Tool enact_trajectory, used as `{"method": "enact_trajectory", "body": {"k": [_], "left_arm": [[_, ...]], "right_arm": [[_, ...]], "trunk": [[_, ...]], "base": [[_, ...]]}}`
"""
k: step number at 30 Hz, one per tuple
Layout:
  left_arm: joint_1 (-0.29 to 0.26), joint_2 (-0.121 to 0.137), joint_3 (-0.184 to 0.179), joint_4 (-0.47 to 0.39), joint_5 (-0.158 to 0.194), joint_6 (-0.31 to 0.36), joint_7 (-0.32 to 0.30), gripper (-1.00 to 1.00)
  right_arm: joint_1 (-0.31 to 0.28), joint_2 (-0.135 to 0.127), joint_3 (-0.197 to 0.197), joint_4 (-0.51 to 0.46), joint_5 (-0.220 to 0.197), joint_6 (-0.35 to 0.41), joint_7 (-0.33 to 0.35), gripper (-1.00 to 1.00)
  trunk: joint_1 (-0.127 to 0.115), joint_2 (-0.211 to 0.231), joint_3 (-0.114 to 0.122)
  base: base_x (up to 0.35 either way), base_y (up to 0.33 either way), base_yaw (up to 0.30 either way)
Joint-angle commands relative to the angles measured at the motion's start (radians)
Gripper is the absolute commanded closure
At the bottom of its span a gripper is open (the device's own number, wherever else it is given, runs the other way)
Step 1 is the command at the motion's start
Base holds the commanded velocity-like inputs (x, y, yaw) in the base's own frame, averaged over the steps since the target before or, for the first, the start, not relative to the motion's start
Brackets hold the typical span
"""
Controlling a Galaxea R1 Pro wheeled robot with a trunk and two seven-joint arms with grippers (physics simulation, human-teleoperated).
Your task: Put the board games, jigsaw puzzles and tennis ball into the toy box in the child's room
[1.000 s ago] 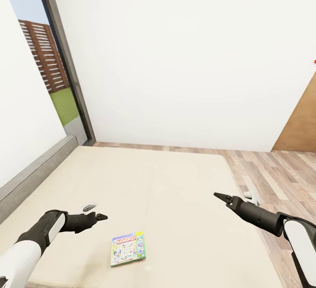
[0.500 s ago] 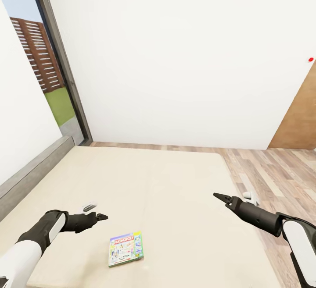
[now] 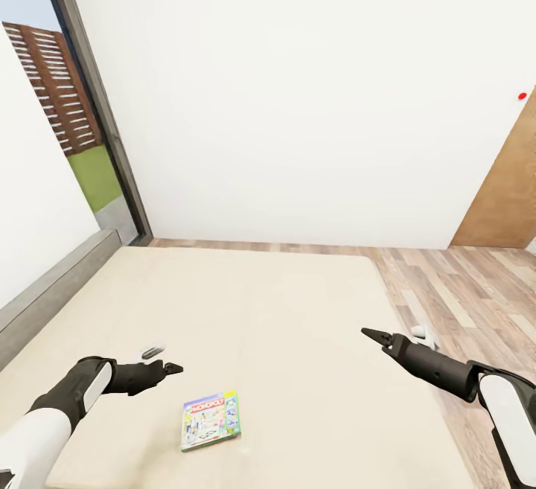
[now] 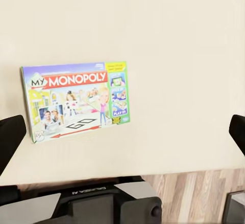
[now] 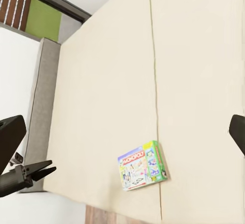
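Observation:
One board game, a white-green box with a red band, lies flat on the beige bed near its front edge. The same board game appears in the left wrist view, and the board game also in the right wrist view. My left gripper hovers open just left of and beyond the box. My right gripper hangs open over the bed's right edge. Both hold nothing. The table, toy box, jigsaw puzzles and tennis ball are out of view.
A grey headboard runs along the bed's left side under a white wall. A tall window is at the back left. Wooden floor lies right of the bed, with a brown door beyond.
The whole picture has shifted a little left and up, so the camera has moved. Both arms keep their pose and both grippers stay open. The board game lies where it was.

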Motion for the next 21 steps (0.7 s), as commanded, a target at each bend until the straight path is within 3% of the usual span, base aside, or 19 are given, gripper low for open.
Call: {"method": "enact_trajectory", "body": {"k": [1, 21], "left_arm": [[-0.001, 0.0, 0.004, 0.0, 0.0, 0.006, -0.003, -1.0], [-0.001, 0.0, 0.002, 0.0, 0.0, 0.003, -0.001, -1.0]], "right_arm": [[-0.001, 0.0, -0.001, 0.0, 0.01, 0.005, 0.01, -1.0], [-0.001, 0.001, 0.005, 0.001, 0.008, 0.005, 0.009, -1.0]], "trunk": [[0.001, -0.002, -0.004], [0.001, -0.002, -0.034]], "base": [[0.0, 0.0, -0.11], [0.0, 0.0, -0.113]]}}
